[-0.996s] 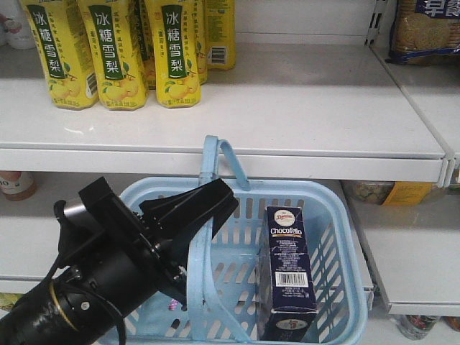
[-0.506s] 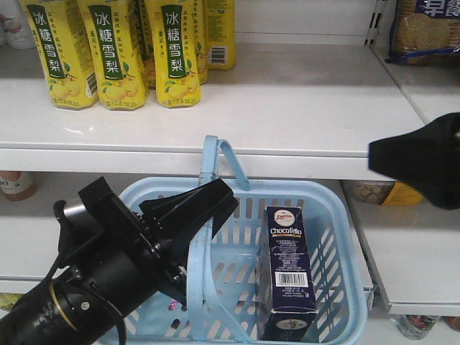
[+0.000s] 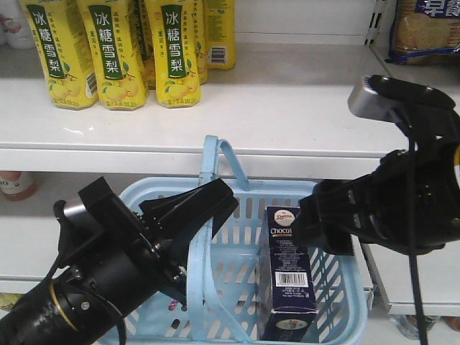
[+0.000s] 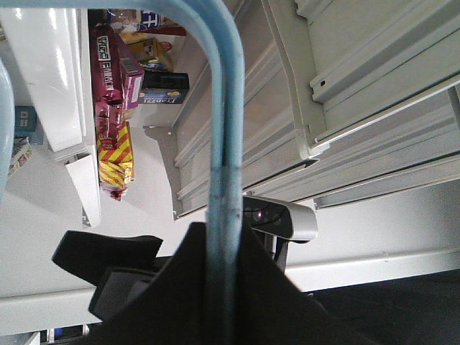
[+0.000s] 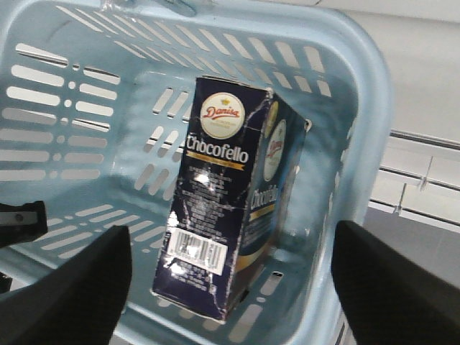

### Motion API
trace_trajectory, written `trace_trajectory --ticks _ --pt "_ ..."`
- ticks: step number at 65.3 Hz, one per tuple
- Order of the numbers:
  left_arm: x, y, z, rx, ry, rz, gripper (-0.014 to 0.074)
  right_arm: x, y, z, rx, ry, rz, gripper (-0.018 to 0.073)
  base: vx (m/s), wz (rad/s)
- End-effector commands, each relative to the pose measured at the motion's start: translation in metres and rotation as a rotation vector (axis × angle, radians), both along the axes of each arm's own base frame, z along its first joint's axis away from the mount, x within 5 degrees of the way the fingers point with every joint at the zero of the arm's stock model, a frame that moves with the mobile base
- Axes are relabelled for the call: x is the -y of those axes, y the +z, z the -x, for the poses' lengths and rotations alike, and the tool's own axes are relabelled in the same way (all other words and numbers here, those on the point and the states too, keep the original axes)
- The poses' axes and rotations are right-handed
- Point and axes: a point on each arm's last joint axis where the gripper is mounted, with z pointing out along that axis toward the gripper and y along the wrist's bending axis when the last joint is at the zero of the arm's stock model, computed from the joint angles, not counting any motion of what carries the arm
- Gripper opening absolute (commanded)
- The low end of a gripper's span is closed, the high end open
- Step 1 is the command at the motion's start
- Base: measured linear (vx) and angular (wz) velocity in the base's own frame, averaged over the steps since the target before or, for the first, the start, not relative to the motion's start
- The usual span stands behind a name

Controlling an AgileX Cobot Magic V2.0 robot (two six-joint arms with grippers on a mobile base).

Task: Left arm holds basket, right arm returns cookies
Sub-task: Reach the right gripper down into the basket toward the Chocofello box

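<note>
The light blue basket point(image 3: 273, 188) hangs below the shelf edge. My left gripper point(image 3: 215, 205) is shut on its arched handle point(image 3: 210, 165); in the left wrist view the handle point(image 4: 223, 108) runs straight down between the black jaws of that gripper point(image 4: 221, 248). The cookies point(image 3: 289, 277), a navy "Chocofello" carton, stand on end in the basket's right half. My right gripper point(image 3: 322, 224) is open and hovers just above the carton's top right. In the right wrist view the carton point(image 5: 223, 208) lies between the spread fingers point(image 5: 75, 287), untouched, inside the basket point(image 5: 86, 122).
Yellow drink bottles point(image 3: 115, 50) stand at the back left of the upper white shelf point(image 3: 287, 108). A bag of round biscuits point(image 3: 424, 29) sits on the shelf to the upper right. A jar point(image 3: 16, 185) is on the lower left shelf. Snack packs point(image 4: 111, 93) fill a distant shelf.
My right arm has come in from the right edge and moved down and left over the basket, above the carton. The left arm, basket and carton have not moved.
</note>
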Motion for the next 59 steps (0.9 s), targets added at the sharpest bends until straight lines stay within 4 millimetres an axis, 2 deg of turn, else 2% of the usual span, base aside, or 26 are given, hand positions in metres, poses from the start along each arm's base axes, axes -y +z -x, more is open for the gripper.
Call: trace_trajectory --ticks 1,13,36,59 --pt "-0.005 0.028 0.002 0.115 0.016 0.159 0.0000 -0.008 0.015 -0.002 0.058 0.007 -0.052 0.0537 0.00 0.00" --pt "-0.005 0.028 0.002 0.115 0.016 0.159 0.0000 -0.021 0.007 -0.006 0.037 0.021 -0.021 0.0537 0.00 0.00" --pt "-0.005 0.028 0.002 0.115 0.016 0.159 0.0000 -0.029 -0.003 -0.018 0.027 -0.002 -0.005 0.0537 0.00 0.00" --pt "-0.005 0.028 0.002 0.115 0.016 0.159 0.0000 -0.042 -0.012 -0.019 0.035 0.021 0.037 0.0536 0.00 0.00"
